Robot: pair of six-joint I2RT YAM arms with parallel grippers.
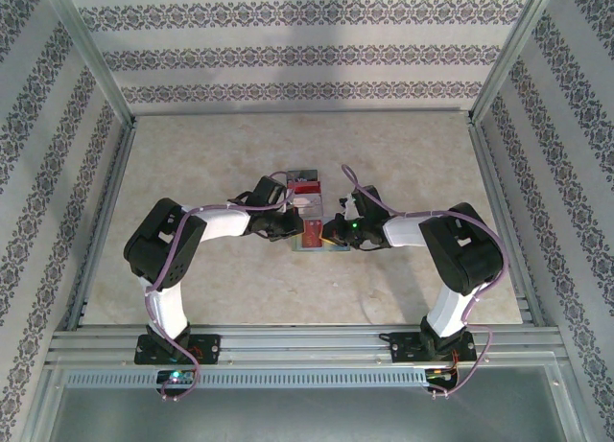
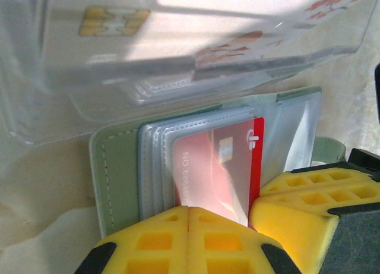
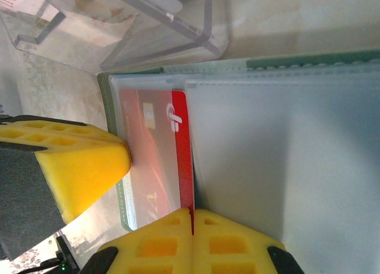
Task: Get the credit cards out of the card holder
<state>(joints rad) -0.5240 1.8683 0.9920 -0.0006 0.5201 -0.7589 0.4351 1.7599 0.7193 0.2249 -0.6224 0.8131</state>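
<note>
I log: card holder (image 2: 116, 179) open flat, mid-bench (image 1: 192, 174) | red card (image 3: 181, 137) in its clear sleeve (image 3: 151, 167), long axis front to back, right fingers (image 3: 154, 244) clamped on its long edge | left fingers (image 2: 154, 244) closed | pale card (image 2: 178, 36) in clear box (image 2: 59, 95)

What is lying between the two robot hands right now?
The open card holder, with a red credit card in it, lies between the left hand and the right hand. The top view shows this.

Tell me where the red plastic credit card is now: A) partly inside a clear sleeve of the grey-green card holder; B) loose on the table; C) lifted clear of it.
A: the red plastic credit card shows through a clear sleeve of the grey-green card holder, one edge bare.
</note>
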